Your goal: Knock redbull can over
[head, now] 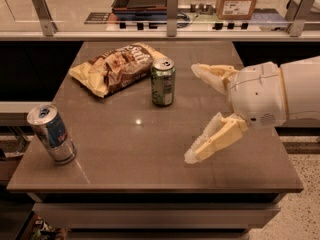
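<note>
My pincer point(192, 114), two pale yellow fingers on a white rounded wrist, hangs over the right half of the grey-brown table top point(135, 154), its fingers spread wide apart and holding nothing. The slim blue and silver redbull can point(51, 134) stands upright near the front left corner of the table, well apart from me, with bare table between us. It is not yet knocked over, so by my reckoning the whole approach is ahead.

The shorter green metal can point(163, 82) stands just left of my upper finger point(210, 74), with the crinkled brown and yellow chip bag point(114, 68) touching or nearly touching it on the far side. If I sweep left with the fingers this far apart, I judge the upper one could clip the green can and topple the wrong thing.

The redbull can also sits close to both the left and the front edge. A hard shove could send it rolling off the table once it falls. A touch too low on its body would likely slide it toward the edge instead of tipping it, so I want contact near the silver top. If my open fingers pass one on each side of the can, nothing falls at all.
</note>
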Available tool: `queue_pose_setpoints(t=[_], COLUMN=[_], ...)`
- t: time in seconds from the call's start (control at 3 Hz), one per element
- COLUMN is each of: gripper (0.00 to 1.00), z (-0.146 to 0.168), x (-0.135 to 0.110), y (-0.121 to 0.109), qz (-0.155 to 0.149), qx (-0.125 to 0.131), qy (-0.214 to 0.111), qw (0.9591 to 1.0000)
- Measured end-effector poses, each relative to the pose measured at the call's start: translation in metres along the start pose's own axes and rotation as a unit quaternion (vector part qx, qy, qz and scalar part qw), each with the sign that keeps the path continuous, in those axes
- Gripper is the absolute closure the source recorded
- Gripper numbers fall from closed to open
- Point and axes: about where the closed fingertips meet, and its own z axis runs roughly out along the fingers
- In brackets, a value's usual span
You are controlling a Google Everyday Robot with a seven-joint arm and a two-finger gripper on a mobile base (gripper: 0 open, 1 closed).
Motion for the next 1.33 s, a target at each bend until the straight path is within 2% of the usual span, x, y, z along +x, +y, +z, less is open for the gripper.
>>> queue_pose_setpoints(t=[0.33, 0.67, 1.33], gripper=[0.0, 0.0, 0.0], z=[0.01, 0.035, 0.077], x=[-0.002, -0.006, -0.028], y=[0.003, 0.011, 0.024], qz=[0.003, 0.011, 0.029], qx=[-0.012, -0.024, -0.01], qy=[-0.016, -0.043, -0.084], qw=[0.9998, 0.9987, 0.996])
